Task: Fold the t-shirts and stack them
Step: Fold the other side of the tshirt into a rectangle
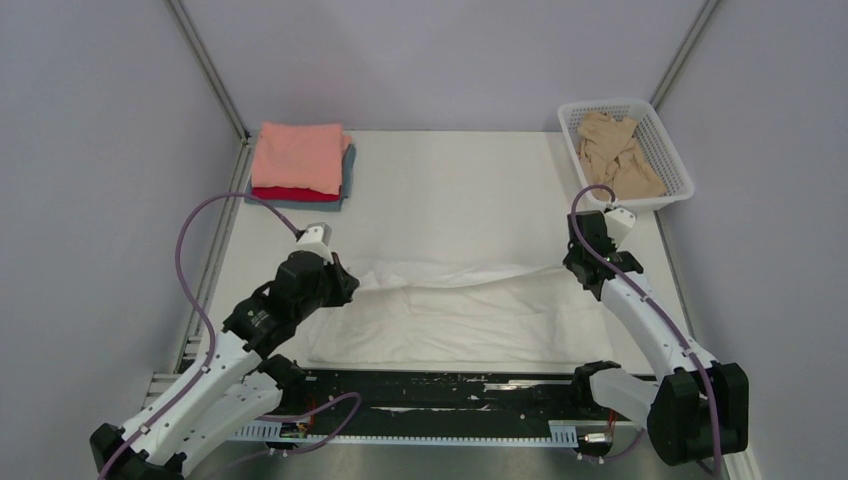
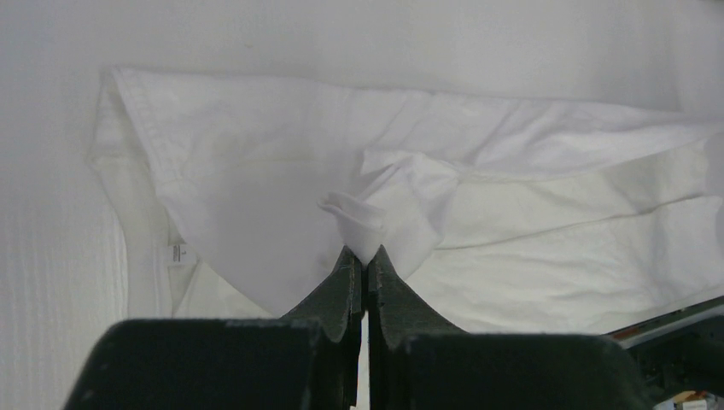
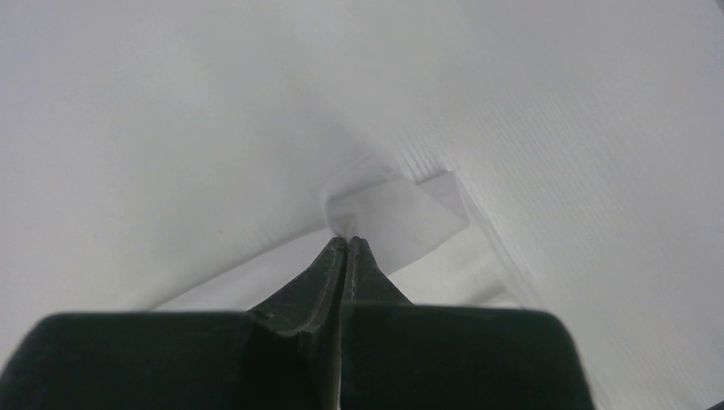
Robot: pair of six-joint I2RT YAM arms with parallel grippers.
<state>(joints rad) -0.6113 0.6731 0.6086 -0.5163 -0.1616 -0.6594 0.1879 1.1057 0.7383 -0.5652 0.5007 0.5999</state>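
Note:
A white t-shirt (image 1: 450,310) lies spread across the near middle of the table, its far part folded over toward me. My left gripper (image 1: 345,283) is shut on a bunched piece of the white t-shirt (image 2: 376,213) at its left end. My right gripper (image 1: 573,262) is shut on a corner of the white t-shirt (image 3: 384,209) at its right end. A stack of folded shirts stands at the far left: salmon-pink (image 1: 298,157) on top, red (image 1: 290,194) under it, grey-blue (image 1: 345,180) at the bottom. A beige t-shirt (image 1: 615,152) lies crumpled in the basket.
A white plastic lattice basket (image 1: 668,150) stands at the far right corner. A black strip with rails (image 1: 440,395) runs along the near table edge between the arm bases. Grey walls close in the table on three sides.

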